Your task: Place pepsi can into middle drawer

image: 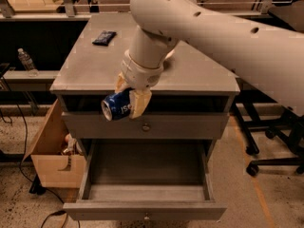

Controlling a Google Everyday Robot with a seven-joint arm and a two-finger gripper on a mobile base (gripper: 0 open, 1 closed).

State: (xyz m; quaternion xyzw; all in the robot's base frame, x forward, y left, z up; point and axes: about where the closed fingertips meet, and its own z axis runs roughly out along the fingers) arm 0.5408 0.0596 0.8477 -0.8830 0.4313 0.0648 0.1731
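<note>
While a thick white robot arm [223, 37] reaches in from the upper right, its tool [129, 96] hangs just past the near edge of a grey cabinet's counter [85, 70], in front of the closed upper drawer front [190, 126]. Its two pale fingers [140, 102] are clamped on the pepsi can [115, 109]. The blue can lies on its side in the air, one silver end facing near and left, with white lettering partly showing. It sits higher than the open middle drawer [147, 175], toward that drawer's left side, and touches no part of it. That drawer is pulled out toward the viewer: a wide, shallow grey box with a small round knob [146, 217] at the centre of its front. The upper drawer front bears a second knob [146, 126], just right of the can and lower. A flat dark packet [104, 37] lies on the far left of the counter. On the floor left of the cabinet stands an open cardboard box [52, 160], and a clear plastic bottle [27, 62] stands farther back on the left.
</note>
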